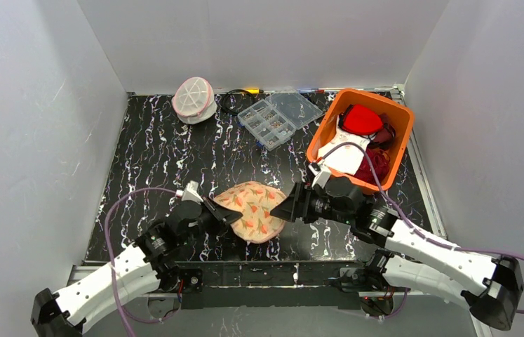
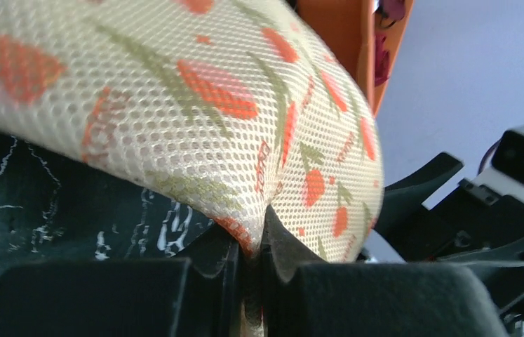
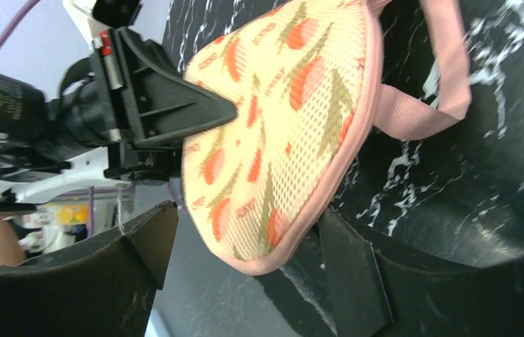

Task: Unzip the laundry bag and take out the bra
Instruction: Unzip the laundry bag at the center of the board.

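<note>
Laundry bag [image 1: 193,98], white and domed, sits at the counter's [image 1: 160,161] far left, well apart from both arms but nearer your left. Your left pincer [image 1: 233,215] is clenched on a floral mesh pouch [image 1: 255,209]. The right pincer [image 1: 278,208] gapes around the pouch's pink rim.

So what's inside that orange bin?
A red padded thing, white cloth and dark red fabric show. Anything beneath them in the bin is covered.

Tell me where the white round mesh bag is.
In the top view, the white round mesh bag stands at the back left of the table, left of the clear box, far from the floral pouch in the left gripper.
</note>
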